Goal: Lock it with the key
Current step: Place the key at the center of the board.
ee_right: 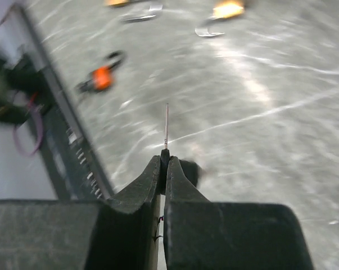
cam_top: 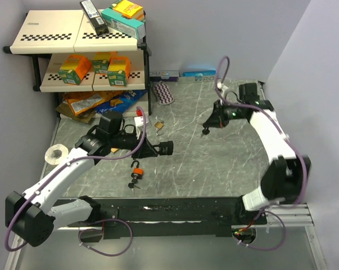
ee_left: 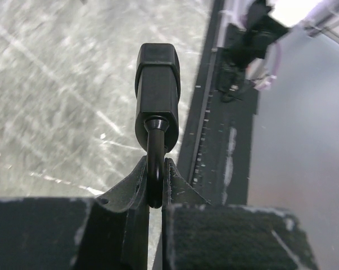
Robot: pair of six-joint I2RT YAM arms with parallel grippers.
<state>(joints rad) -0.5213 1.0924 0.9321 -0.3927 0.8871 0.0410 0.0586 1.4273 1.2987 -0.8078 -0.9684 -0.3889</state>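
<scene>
Grey marbled surface [cam_top: 214, 152], both arms over it. Left fingers [ee_left: 127, 191] clench the padlock [ee_left: 157, 95] by its shackle, and right fingers [ee_right: 144, 183] pinch the key [ee_right: 166, 126], well apart. I'd line the blade up with the keyway first, then push in slowly.

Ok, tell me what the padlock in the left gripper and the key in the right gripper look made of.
Padlock: body looks like matte black plastic or coated metal, with soft dull highlights; its shackle is glossier black, probably coated steel. Key: thin pale blade seen edge-on, likely bare metal; blur leaves the rest open.
</scene>
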